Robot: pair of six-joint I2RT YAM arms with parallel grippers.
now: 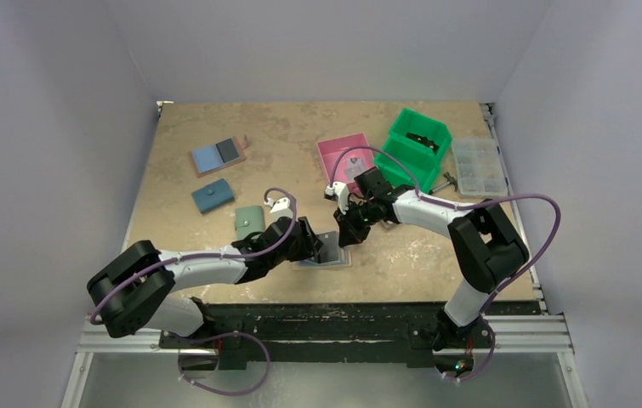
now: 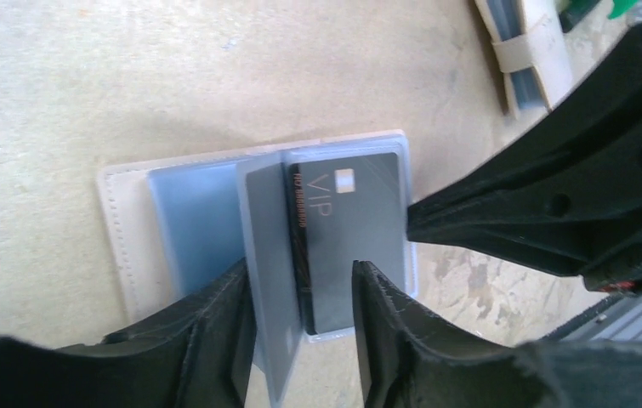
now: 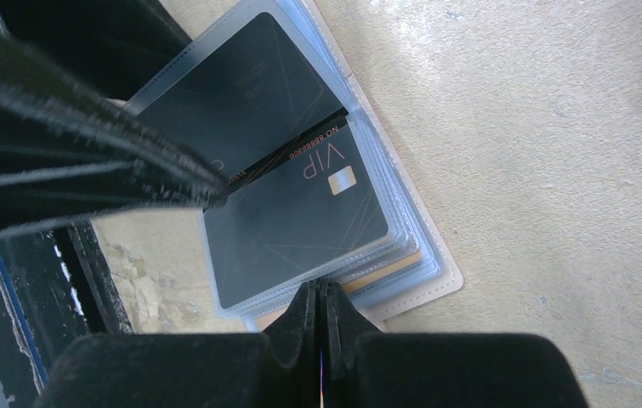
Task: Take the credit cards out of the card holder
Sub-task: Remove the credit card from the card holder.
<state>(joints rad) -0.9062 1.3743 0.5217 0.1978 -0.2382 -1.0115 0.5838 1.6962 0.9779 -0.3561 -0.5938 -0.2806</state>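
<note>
**Near field.** The card holder (image 2: 122, 255) lies open and flat on the tabletop (image 1: 215, 119), close to its near edge, with its clear sleeves fanned. We see the left pincer (image 2: 298, 272) over the holder's near side. Its jaws are partly spread and straddle one sleeve leaf and the edge of a dark card (image 2: 351, 212) marked VIP. We cannot tell whether the fingers press the card. The right pincer (image 3: 321, 289), fingers pressed together on the clear sleeves, has its tip at the holder's right edge.

**Far field.** Beyond the holder to the left lie a green wallet (image 1: 249, 221), a teal wallet (image 1: 213, 196) and an open blue-and-black holder (image 1: 218, 155). Beyond it to the right stand a pink bin (image 1: 334, 153), a green bin (image 1: 423, 140) and a clear compartment box (image 1: 479, 166).
</note>
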